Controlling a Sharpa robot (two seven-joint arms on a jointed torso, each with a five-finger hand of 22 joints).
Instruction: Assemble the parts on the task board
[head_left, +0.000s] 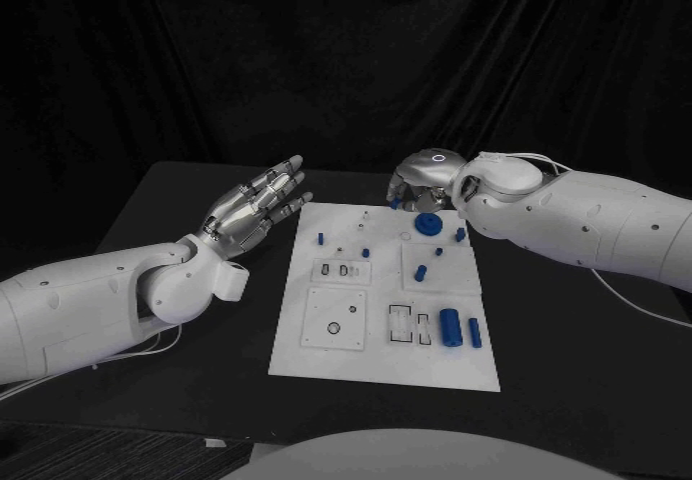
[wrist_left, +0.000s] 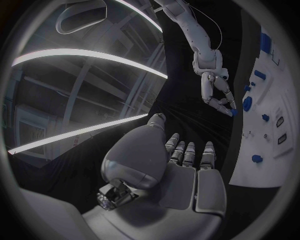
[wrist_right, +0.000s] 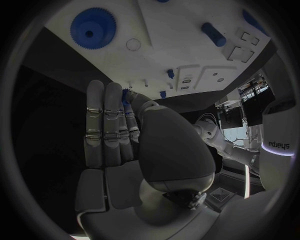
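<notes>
White task board flat in middle of black table, long side running away from robot. Blue gear lying near far right corner of board. Small blue peg near far left edge, another peg around mid-board, right of centre. Two blue cylinders side by side near right edge, closer to robot, next to slotted recesses. Square plate with round hole in near left area.

Right hand at far edge of board, just beyond gear, fingers pointed down and gathered. In left wrist view, fingertips pinching small blue part, held above board's far end; exact shape of part too small to tell.

Left hand raised over table just left of board's far left corner, palm sideways, fingers straight and slightly apart, holding nothing, touching neither board nor parts. Well apart from right hand.
</notes>
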